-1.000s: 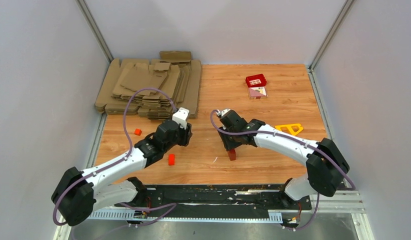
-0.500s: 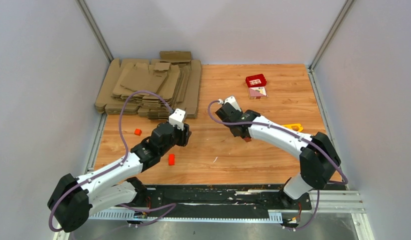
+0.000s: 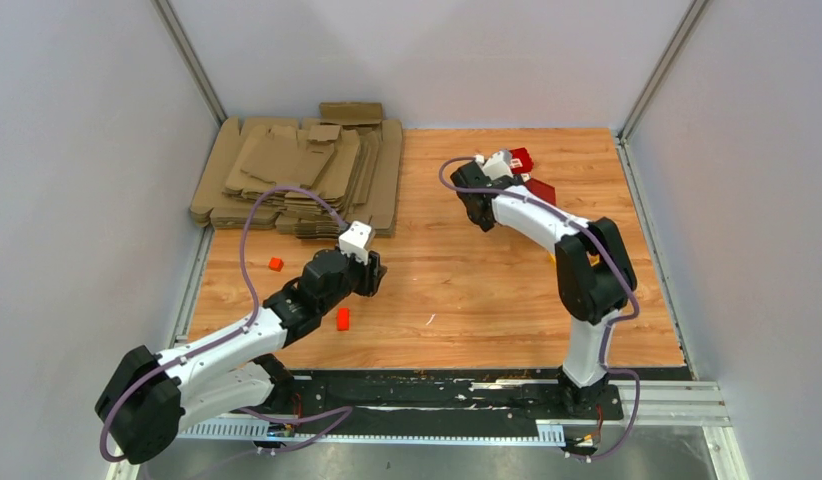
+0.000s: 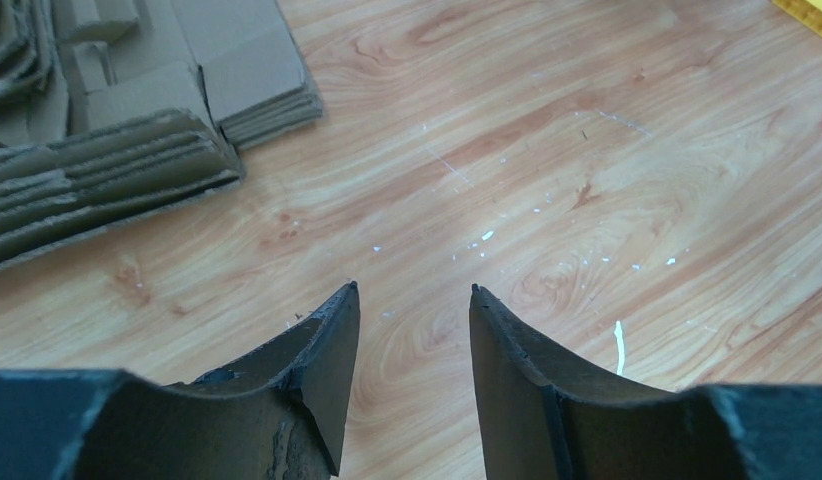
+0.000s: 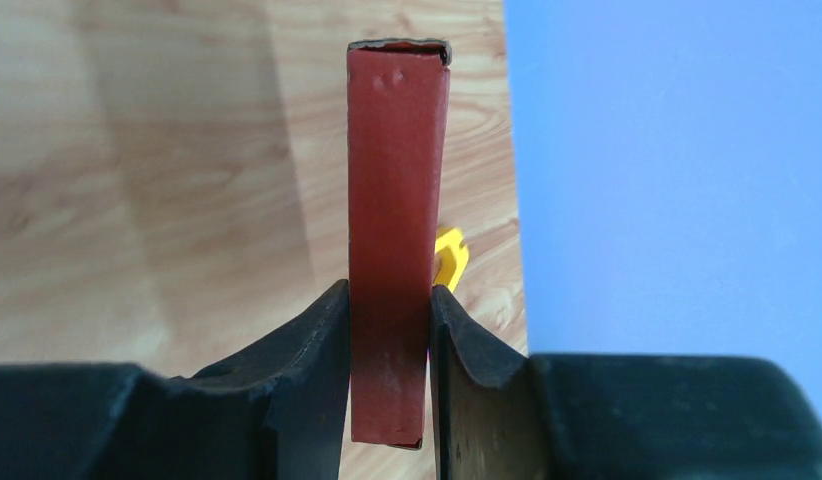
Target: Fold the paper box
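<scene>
The paper box (image 5: pixel 397 200) is a slim box of plain red card. It stands edge-on between the jaws of my right gripper (image 5: pixel 390 300), which is shut on it. In the top view the box (image 3: pixel 541 190) sticks out of the right gripper (image 3: pixel 522 178) above the table's far right part, close to the small red tile (image 3: pixel 521 156). My left gripper (image 3: pixel 373 276) is open and empty, low over bare wood at the table's middle left. Its jaws stand apart in the left wrist view (image 4: pixel 412 290).
A stack of flat brown cardboard sheets (image 3: pixel 297 170) fills the far left corner and shows in the left wrist view (image 4: pixel 107 150). Two small orange blocks (image 3: pixel 275 264) (image 3: pixel 342 319) lie near the left arm. A yellow piece (image 5: pixel 449 255) lies beyond the box. Grey walls enclose the table.
My right arm has swung from the table's middle to the far right, carrying the red box up off the wood. My left arm has barely moved.
</scene>
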